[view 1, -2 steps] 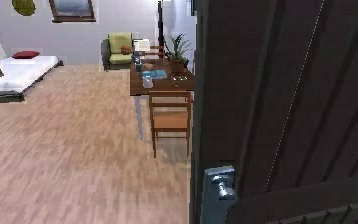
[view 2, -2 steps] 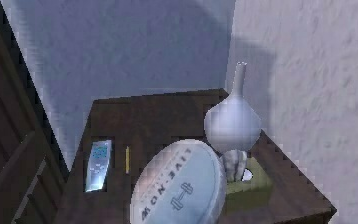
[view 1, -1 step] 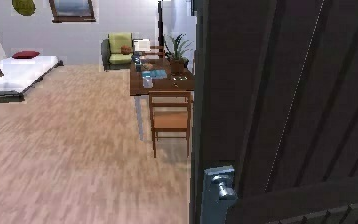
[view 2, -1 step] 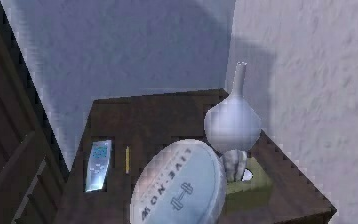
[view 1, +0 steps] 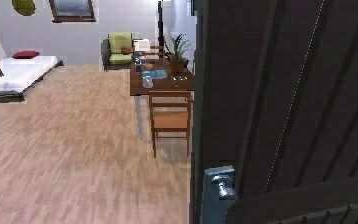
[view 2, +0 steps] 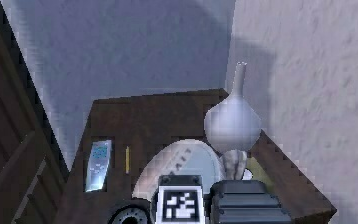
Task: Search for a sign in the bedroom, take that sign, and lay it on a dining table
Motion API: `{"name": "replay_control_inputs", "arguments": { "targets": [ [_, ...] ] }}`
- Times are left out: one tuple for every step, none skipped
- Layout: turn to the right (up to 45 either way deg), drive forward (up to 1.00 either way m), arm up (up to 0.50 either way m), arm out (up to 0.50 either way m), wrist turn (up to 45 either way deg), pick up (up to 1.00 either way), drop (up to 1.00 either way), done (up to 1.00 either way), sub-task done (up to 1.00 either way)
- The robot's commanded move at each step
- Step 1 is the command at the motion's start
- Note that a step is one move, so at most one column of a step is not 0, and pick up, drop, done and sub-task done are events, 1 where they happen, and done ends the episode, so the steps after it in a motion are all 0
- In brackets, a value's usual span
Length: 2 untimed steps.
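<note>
In the arm side view a dark wooden table [view 2: 157, 110] stands in a corner of the walls. On it lie a white rounded flat thing [view 2: 177, 160], a pale blue flat thing [view 2: 99, 165] and a thin yellow stick [view 2: 127, 157]. A white vase [view 2: 234, 115] with a narrow neck stands at the table's right. The arm's dark bar [view 2: 249, 204] and a white marker square [view 2: 182, 205] rise from the bottom edge. The gripper [view 2: 133, 213] sits low beside them, over the table. I cannot tell whether it holds anything.
The forward view has a dark door [view 1: 287, 100] with a silver handle [view 1: 221, 186] close on the right. Beyond lie wood floor, a brown table [view 1: 157, 88] with a chair [view 1: 170, 115] and a plant [view 1: 177, 48], a green armchair [view 1: 118, 48] and a low bed [view 1: 22, 72].
</note>
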Motion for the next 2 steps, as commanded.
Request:
{"name": "replay_control_inputs", "arguments": {
  "targets": [
    [0.0, 0.0, 0.0, 0.0, 45.0, 0.0, 0.0, 0.0, 0.0],
    [0.0, 0.0, 0.0, 0.0, 45.0, 0.0, 0.0, 0.0, 0.0]
  ]
}}
